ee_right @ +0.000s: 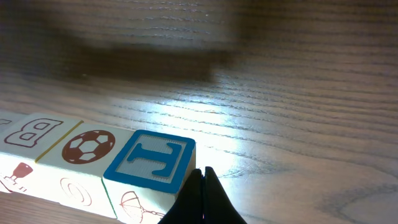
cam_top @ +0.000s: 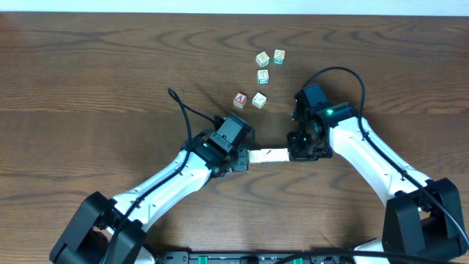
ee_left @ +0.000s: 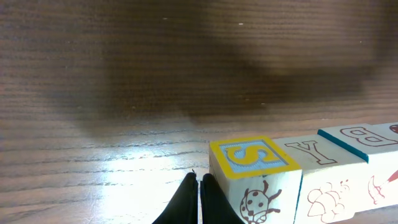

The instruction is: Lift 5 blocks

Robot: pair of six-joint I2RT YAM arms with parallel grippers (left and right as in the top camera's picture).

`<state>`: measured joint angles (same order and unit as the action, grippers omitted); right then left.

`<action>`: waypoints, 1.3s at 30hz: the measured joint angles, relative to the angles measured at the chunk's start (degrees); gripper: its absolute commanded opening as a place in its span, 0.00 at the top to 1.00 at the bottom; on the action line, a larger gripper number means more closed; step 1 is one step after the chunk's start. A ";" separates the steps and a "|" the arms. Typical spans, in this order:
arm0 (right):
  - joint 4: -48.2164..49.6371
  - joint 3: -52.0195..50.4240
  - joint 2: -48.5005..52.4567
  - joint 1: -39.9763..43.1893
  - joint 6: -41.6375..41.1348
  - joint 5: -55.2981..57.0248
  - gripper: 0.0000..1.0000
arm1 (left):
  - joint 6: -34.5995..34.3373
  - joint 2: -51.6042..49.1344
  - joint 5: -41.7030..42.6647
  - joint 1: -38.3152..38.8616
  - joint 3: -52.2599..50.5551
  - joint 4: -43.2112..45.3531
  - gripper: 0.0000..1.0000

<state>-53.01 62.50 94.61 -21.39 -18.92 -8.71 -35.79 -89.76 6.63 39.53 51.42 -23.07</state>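
Observation:
A row of blocks (cam_top: 267, 155) lies end to end between my two grippers near the table's middle. My left gripper (cam_top: 245, 158) is shut, its closed fingertips (ee_left: 199, 186) against the end cube with the yellow "S" top (ee_left: 252, 155); a "Y" cube (ee_left: 317, 152) and a "B" cube (ee_left: 364, 137) follow it. My right gripper (cam_top: 293, 152) is also shut, its tips (ee_right: 203, 180) touching the blue "I" cube (ee_right: 149, 158), with a football cube (ee_right: 87, 147) and the "B" cube (ee_right: 34, 132) beyond. Nothing sits between either pair of fingers. The row is off the table.
Several loose cubes lie behind the row: a pair (cam_top: 262, 59) (cam_top: 279, 56), one below them (cam_top: 263, 75), a pale one (cam_top: 259, 100) and the red "A" cube (cam_top: 240, 100). Black cables loop above both wrists. The dark wooden table (cam_top: 88, 88) stretches left.

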 measured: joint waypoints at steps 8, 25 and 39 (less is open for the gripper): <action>0.00 0.00 -0.17 0.00 -0.22 -0.31 0.99 | 0.02 0.72 -0.44 0.00 0.00 -0.39 0.93; -1.40 1.29 -0.17 0.00 -0.26 -0.28 0.99 | 0.02 1.51 -0.66 0.00 0.00 -0.42 0.93; -1.79 2.67 -0.66 0.00 -0.66 -0.26 0.99 | 0.02 4.37 -1.53 -0.11 0.00 -1.01 0.93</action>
<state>-54.81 65.17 93.95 -21.39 -19.57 -8.97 -35.77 -85.38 5.10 39.42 51.42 -24.08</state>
